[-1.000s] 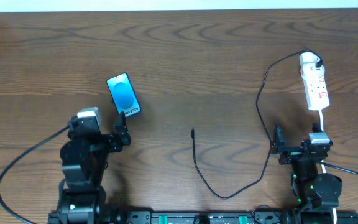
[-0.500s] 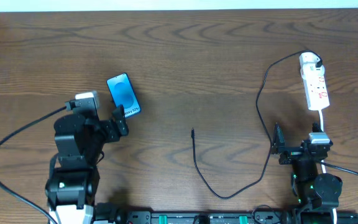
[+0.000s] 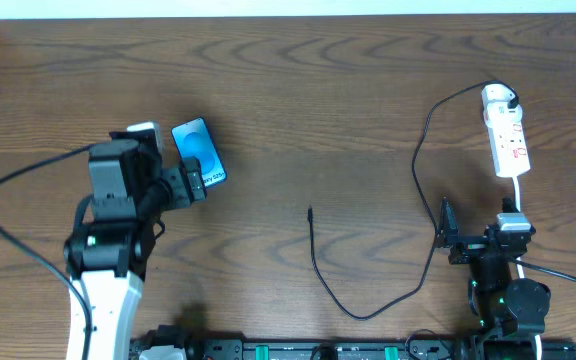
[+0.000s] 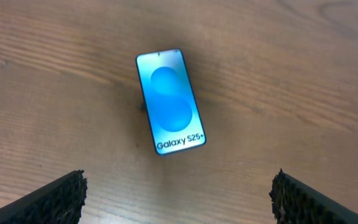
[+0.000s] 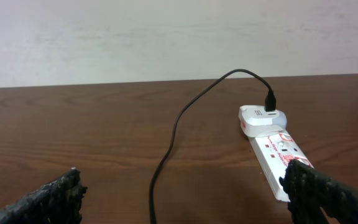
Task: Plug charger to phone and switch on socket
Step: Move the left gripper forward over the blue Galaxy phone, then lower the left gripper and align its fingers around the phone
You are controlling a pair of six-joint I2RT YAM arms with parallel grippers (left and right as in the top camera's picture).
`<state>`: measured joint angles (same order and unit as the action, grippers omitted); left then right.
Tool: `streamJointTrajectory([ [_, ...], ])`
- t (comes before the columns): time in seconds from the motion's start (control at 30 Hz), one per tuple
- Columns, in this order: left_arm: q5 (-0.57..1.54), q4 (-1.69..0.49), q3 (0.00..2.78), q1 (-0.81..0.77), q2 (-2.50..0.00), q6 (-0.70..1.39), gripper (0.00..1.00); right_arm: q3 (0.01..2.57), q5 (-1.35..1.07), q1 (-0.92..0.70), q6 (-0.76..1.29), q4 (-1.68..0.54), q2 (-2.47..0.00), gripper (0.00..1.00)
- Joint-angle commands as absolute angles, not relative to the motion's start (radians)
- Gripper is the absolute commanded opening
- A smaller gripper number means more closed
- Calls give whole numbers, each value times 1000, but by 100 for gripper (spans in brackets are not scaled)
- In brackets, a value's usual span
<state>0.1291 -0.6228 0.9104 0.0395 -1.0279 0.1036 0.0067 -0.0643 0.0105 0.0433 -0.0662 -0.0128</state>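
The phone [image 3: 197, 148] lies face up on the wooden table at the left, its blue screen lit. My left gripper [image 3: 182, 172] hovers just beside its near end, open and holding nothing. In the left wrist view the phone [image 4: 169, 102] sits ahead of the wide-apart fingers of that gripper [image 4: 179, 194]. The charger cable [image 3: 420, 170] runs from a white adapter on the socket [image 3: 511, 143] and loops down to its plug tip [image 3: 310, 211], loose at mid-table. My right gripper [image 3: 478, 228] rests open below the socket. In the right wrist view the socket [image 5: 272, 149] and cable [image 5: 179, 121] lie ahead of the gripper [image 5: 182, 190].
The thick black robot cable [image 3: 13, 210] arcs out left of the left arm. A white cord [image 3: 519, 190] leads from the socket down past the right arm. The table's far edge [image 3: 288, 14] meets a pale wall.
My left arm has swung forward and up the table, bringing its open gripper beside the phone's near end. The right arm, cable and socket have not moved.
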Motion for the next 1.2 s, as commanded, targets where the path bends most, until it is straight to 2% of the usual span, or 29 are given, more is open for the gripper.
streamJointTrajectory([
  [0.0,138,-655,978,44,-1090,97,95,6,-70,-8,32,-70,-7,99],
  [0.33,138,-722,1010,44,-1195,97,95,6,-70,-8,32,-70,-7,99],
  [1.17,149,-730,1024,44,-1195,140,95,6,-70,-8,32,-70,-7,99],
])
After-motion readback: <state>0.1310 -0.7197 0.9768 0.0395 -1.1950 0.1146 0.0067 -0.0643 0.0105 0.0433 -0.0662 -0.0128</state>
